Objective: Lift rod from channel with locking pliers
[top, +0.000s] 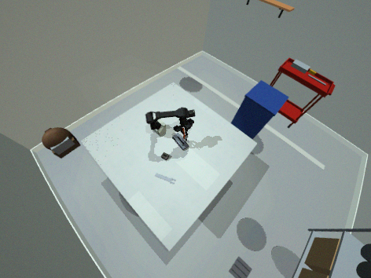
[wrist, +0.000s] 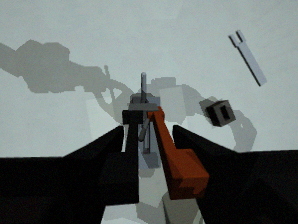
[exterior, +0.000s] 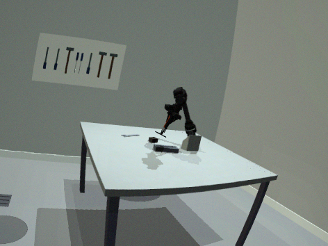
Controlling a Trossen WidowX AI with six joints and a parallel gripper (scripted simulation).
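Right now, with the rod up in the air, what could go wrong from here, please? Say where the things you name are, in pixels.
The rod (exterior: 158,133) (wrist: 143,86) is pinched only along a short part, so it could twist or slip. I cannot see whether the pliers (top: 186,134) (exterior: 167,125) (wrist: 187,172) are locked; if the gripper (top: 185,127) (exterior: 171,117) (wrist: 148,129) loosens, the jaws may open, or everything may drop towards the channel block (top: 180,141) (exterior: 166,149) (wrist: 151,161).

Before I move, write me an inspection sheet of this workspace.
Surface: pale table, shadows across it.
Job's things: rod in the pliers' jaws, raised above the table; channel block below; small dark box, perhaps the holster.
Clutter: wrench-shaped piece.
Gripper: shut on the pliers; lock unconfirmed.
Cables: nothing seen.
Surroundings: blue cabinet, red cart, wall tool board.
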